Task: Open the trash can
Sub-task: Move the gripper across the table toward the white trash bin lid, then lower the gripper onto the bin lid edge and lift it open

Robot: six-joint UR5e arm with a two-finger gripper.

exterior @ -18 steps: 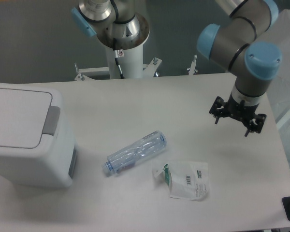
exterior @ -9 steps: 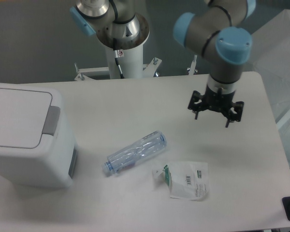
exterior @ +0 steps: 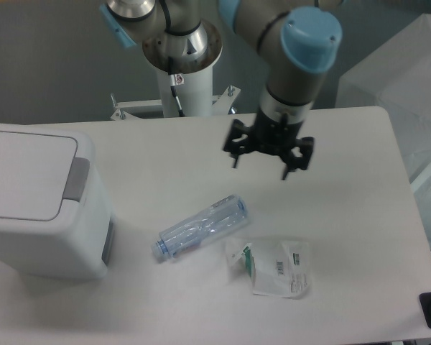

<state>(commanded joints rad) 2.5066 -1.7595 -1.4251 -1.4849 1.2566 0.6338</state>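
Note:
The trash can is a large boxy white bin at the left edge of the table, with its flat lid down and a grey push tab on the lid's right side. My gripper hangs open and empty above the middle of the table, well to the right of the bin and above the clear bottle. Its black fingers point down and are spread apart.
A clear plastic bottle lies on its side between the bin and a crumpled white wrapper. The arm's base column stands at the table's back edge. A translucent plastic sheet hangs at the right.
The gripper has moved steadily left, from the table's right side to above its middle, still open and empty. The bin, bottle and wrapper have not moved.

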